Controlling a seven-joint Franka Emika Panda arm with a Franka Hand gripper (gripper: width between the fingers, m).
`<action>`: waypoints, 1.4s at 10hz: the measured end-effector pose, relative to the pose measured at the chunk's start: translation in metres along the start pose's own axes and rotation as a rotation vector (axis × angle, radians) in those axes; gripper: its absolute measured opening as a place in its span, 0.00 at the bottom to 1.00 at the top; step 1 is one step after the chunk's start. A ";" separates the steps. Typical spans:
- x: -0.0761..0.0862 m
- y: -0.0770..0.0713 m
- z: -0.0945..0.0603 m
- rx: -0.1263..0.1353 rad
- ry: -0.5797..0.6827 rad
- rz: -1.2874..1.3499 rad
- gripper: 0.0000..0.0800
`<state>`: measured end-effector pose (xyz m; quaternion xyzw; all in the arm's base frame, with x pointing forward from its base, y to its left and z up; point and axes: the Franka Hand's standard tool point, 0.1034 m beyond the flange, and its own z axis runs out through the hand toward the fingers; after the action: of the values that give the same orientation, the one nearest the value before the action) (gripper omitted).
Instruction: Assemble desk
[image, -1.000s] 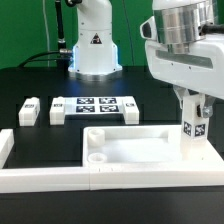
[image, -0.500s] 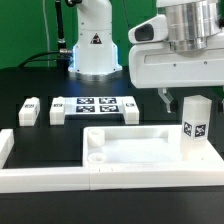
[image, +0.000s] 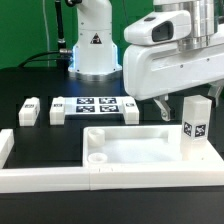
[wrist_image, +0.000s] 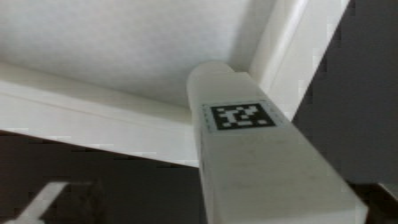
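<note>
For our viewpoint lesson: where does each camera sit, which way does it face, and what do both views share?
Exterior view: off the arm, facing the robot's base; the gripper shows.
Wrist view: on the wrist, looking down at the upright leg; both fingertips show.
Shared: that leg, the tabletop and the fingertips.

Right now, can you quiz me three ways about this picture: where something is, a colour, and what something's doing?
1. Where is the upright white plastic block leg? A on the white rimmed plastic tabletop panel, at the exterior view's right; B lying beside it; C hanging in air.
2. Its square tag is: A black-and-white; B red; C green.
3. The white end effector is: A gripping the leg; B open, gripping nothing; C holding the tabletop.
Answers: 1 A, it stands in that corner. 2 A, dark-and-light squares. 3 B, fingers apart, empty.
</note>
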<state>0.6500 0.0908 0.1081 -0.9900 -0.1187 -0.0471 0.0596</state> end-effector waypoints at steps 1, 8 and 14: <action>0.000 0.000 0.000 -0.001 0.000 0.017 0.69; 0.008 -0.005 0.002 -0.007 -0.008 0.571 0.36; 0.001 -0.008 0.001 -0.007 -0.026 1.303 0.36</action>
<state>0.6490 0.0984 0.1078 -0.8600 0.5052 0.0104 0.0711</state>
